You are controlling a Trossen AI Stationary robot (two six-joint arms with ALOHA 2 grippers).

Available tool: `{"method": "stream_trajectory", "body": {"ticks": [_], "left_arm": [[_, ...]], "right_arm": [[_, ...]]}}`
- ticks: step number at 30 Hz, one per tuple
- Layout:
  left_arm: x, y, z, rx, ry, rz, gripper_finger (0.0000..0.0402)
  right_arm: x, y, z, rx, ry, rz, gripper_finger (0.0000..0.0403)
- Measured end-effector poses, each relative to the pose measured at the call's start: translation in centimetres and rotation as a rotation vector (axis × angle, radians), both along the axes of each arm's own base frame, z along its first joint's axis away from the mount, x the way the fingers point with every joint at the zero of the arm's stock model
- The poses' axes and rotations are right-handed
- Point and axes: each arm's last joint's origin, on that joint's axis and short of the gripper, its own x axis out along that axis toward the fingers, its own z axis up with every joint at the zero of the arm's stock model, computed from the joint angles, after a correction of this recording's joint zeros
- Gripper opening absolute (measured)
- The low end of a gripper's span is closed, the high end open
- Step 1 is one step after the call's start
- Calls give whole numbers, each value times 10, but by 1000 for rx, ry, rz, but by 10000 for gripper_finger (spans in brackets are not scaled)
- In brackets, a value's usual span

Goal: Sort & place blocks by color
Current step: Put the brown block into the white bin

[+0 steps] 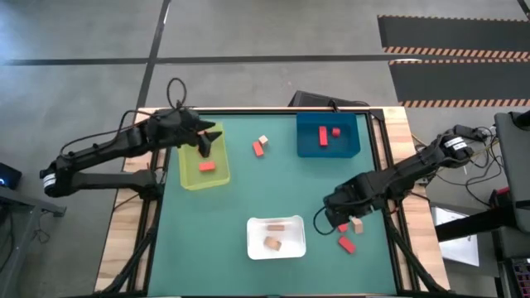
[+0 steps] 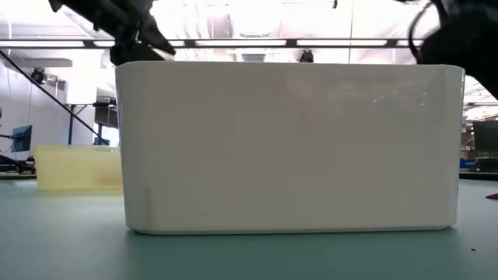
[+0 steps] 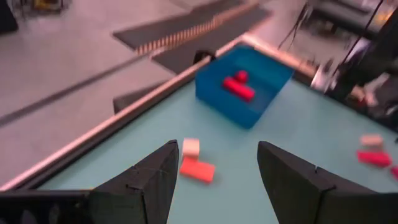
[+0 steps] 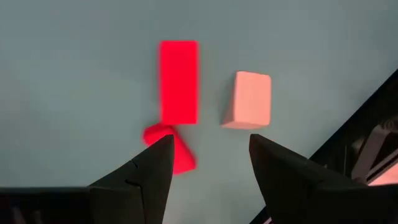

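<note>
Both grippers' fingers spread empty — right gripper [image 1: 341, 222] over red blocks [image 4: 179, 81].

Yellow-green tray [image 1: 217, 177], blue tray [image 1: 308, 146] and white tray [image 1: 252, 244] sit on teal table [image 1: 281, 190].

Open right pincer [image 4: 208, 165] over small red block [image 4: 168, 152], long red block [image 4: 179, 82] beyond, tan block [image 4: 249, 99] beside

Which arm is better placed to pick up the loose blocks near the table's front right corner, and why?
The right. Its open gripper hovers directly over the red blocks and tan block, while the left gripper is across the table above the yellow-green tray.
</note>
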Motion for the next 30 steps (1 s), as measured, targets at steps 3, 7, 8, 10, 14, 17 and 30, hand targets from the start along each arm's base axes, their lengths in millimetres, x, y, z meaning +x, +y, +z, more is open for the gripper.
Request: {"method": "stream_trajectory", "body": {"ticks": [3,7,8,10,14,17,30], "left_arm": [[-2,-1,6,-1,-73,10,203],[-3,-2,12,-24,-151,24,203],[-3,-2,13,-32,-169,28,203],[-4,-2,15,-49,-201,32,203],[-2,-4,18,-94,-264,27,203],[1,-7,22,-103,-317,-7,203],[13,-24,37,-160,-519,-134,203]], "right_arm": [[-11,0,-14,-11,37,-12,201],[-22,-3,-29,-7,91,-14,201],[-24,-4,-32,-10,99,-9,201],[-26,-5,-37,-8,93,-2,201],[-26,-5,-43,13,71,-2,201],[-25,-4,-48,37,46,-4,201],[-39,2,-61,64,98,36,179]]}}
